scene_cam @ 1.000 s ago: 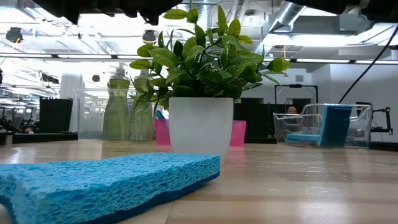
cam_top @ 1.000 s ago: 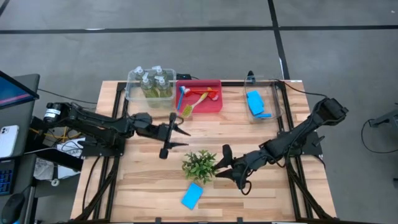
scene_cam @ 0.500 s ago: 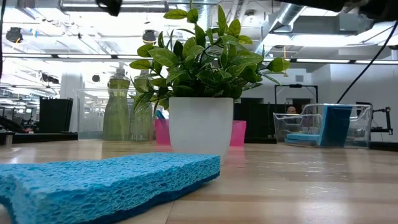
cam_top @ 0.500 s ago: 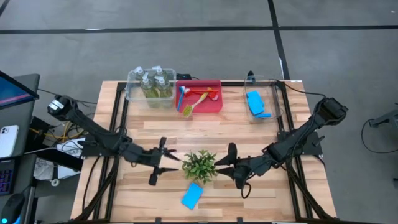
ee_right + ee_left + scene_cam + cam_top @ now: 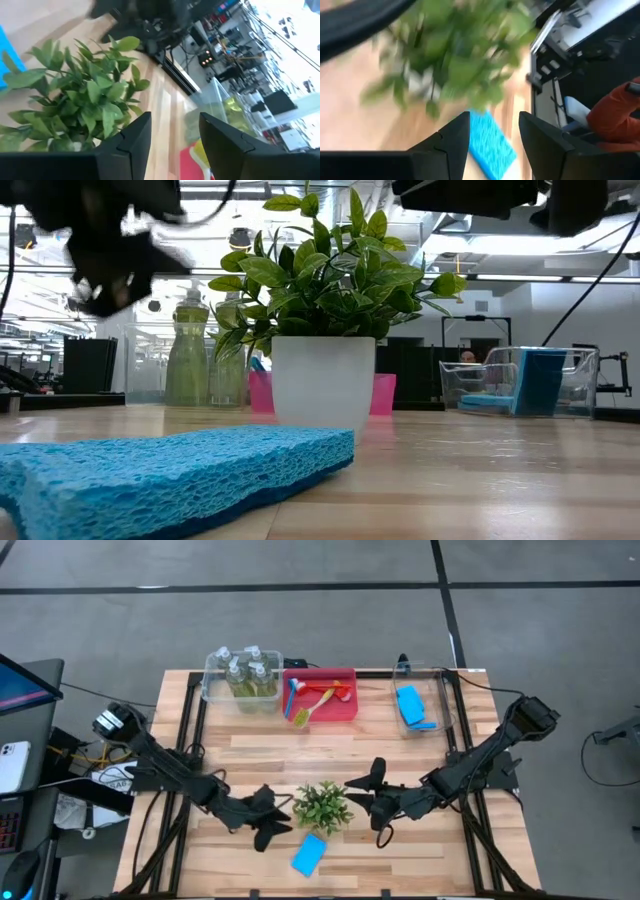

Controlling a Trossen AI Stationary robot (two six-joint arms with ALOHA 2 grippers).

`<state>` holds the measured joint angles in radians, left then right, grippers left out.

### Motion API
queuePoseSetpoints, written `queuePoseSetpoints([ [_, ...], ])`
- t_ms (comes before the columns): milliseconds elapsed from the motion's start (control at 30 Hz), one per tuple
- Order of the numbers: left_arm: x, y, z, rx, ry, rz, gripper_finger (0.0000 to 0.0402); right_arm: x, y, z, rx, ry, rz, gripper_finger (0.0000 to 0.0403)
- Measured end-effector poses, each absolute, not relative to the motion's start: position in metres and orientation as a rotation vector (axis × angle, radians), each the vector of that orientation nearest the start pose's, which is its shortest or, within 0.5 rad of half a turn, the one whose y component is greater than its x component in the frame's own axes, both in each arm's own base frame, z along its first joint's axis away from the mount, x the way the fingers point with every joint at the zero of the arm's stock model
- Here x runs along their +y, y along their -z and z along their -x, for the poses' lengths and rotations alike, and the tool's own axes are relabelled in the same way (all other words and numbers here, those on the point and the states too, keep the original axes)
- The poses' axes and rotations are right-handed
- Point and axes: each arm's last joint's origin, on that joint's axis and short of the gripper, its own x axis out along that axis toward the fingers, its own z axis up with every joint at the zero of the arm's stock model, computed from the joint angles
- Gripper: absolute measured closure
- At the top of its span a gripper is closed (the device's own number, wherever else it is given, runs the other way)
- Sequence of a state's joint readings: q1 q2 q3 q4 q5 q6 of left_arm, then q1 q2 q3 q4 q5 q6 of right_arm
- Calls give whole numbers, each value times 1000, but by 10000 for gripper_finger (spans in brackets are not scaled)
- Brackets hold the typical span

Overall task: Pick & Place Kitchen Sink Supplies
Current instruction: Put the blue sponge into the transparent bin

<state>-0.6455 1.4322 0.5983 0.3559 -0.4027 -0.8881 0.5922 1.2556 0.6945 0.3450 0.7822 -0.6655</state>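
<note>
A blue sponge (image 5: pixel 309 854) lies flat on the table near the front edge, just in front of the small potted plant (image 5: pixel 322 805); it fills the low view's foreground (image 5: pixel 170 470). My left gripper (image 5: pixel 278 821) hangs open just left of the plant, its fingers pointing at the plant and at the sponge (image 5: pixel 492 147). My right gripper (image 5: pixel 362 802) hangs open just right of the plant (image 5: pixel 85 102), nothing between its fingers. Bottles stand in a clear bin (image 5: pixel 243 675), brushes lie in a red bin (image 5: pixel 320 695), and more sponges lie in a clear bin (image 5: pixel 415 708).
The three bins stand in a row along the table's far edge. The plant's white pot (image 5: pixel 322 385) stands between the two grippers, right behind the sponge. Bare wood lies to the left and right of the sponge along the near edge.
My left gripper has swung from the table's middle left toward the near edge and the plant, sinking and rolling about its own axis. My right gripper has shifted a little toward the far edge and turned its fingers a little toward the plant. The sponge and the plant have not moved.
</note>
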Motion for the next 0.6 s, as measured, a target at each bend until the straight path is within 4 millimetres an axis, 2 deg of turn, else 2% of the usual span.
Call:
queuePoseSetpoints([
  [167,-159,-151,-236,612,-33,802,230,130,-256,-230,228,136,802,244],
  [300,-154,-138,-242,684,-68,900,230,130,-256,-230,231,132,839,244],
  [433,-151,-136,-246,734,-55,992,230,130,-256,-230,232,131,849,244],
  [600,-156,-145,-252,745,-11,1056,230,130,-256,-230,234,132,868,244],
])
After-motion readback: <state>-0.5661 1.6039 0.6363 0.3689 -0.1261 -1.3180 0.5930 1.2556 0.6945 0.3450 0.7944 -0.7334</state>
